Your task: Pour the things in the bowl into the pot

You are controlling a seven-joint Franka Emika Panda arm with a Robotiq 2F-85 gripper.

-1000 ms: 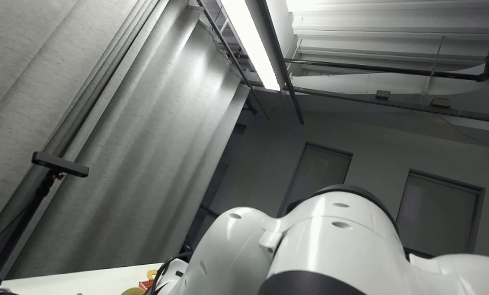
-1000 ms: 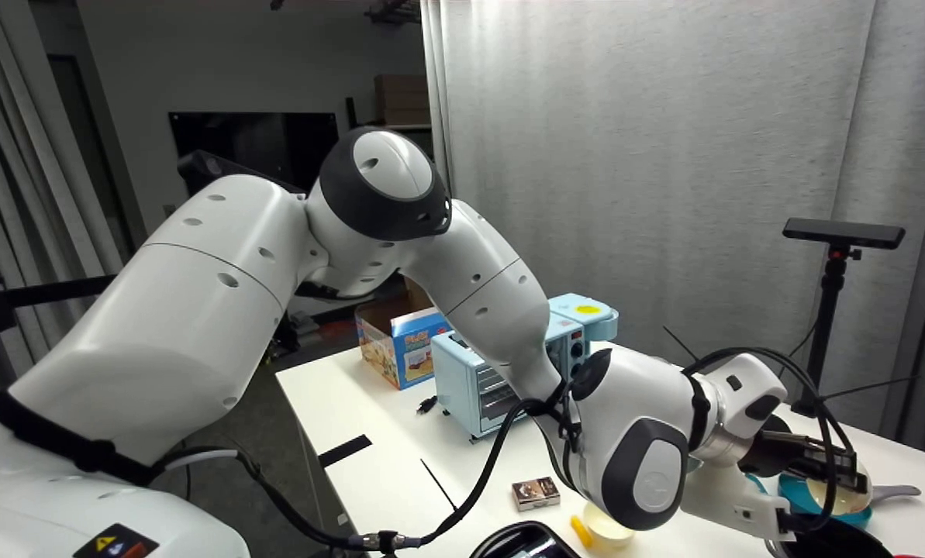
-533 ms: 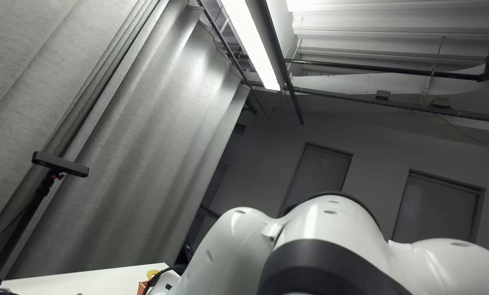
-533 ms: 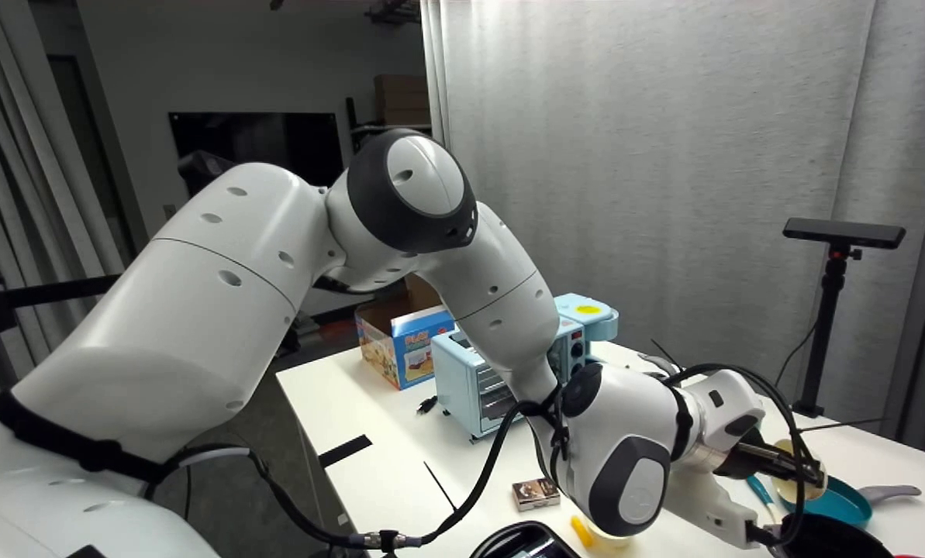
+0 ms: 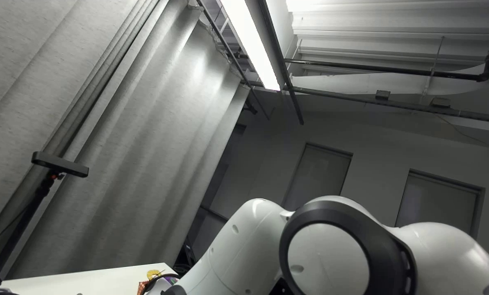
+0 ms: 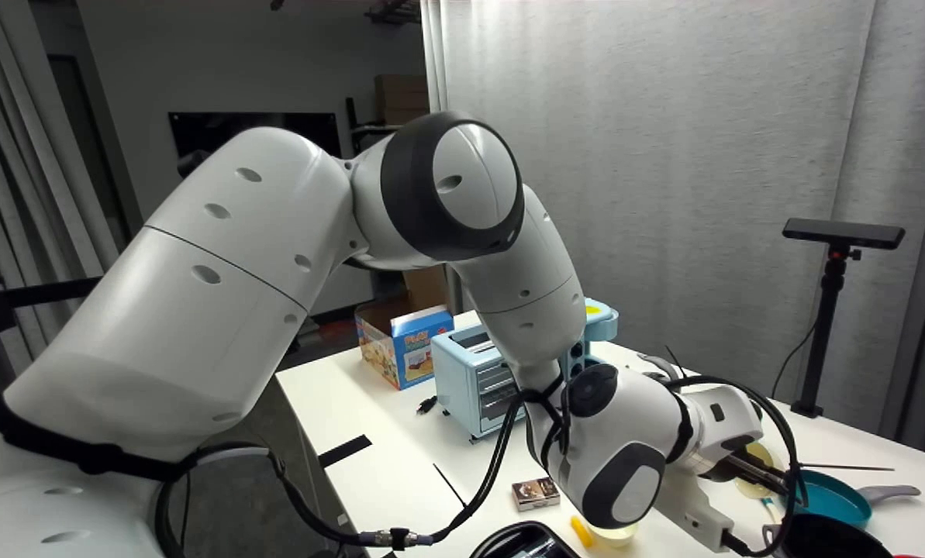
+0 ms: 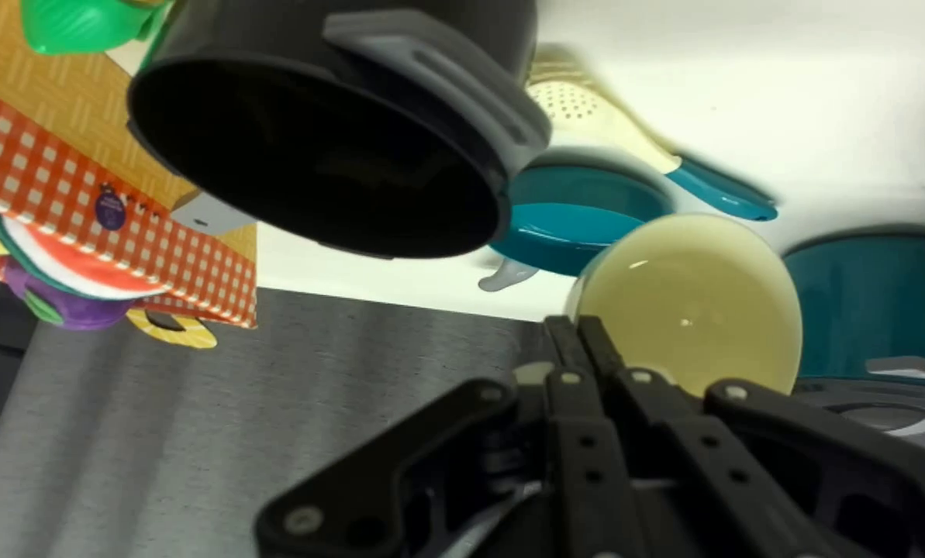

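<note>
The cream-yellow round bowl (image 7: pixel 695 302) hangs right of centre in the wrist view, its open mouth mostly in sight, and nothing shows inside it but small glints of light. The fingers (image 7: pixel 561 337), close together at the lower middle of that frame, pinch the bowl by its left rim; in an exterior view the bowl (image 6: pixel 753 490) shows only in part behind them, at the lower right. The deep black round pot (image 7: pixel 253 35) fills the upper left of the wrist view, apart from the bowl, its inside too dark to read. Going by the bare bowl and its place off to one side of the pot, the pouring looks done, and setting the bowl down is probably the step in hand. The next move would be to bring the bowl level, lower it onto the white counter (image 7: pixel 741 46), seen at the upper right, and only then part the fingers. That descent needs a path past the shallow teal pan (image 7: pixel 578 223), partly behind the bowl, the cream slotted spoon with a teal handle (image 7: pixel 631 139) just above it, and the teal round vessel (image 7: pixel 881 302) at the right edge.
</note>
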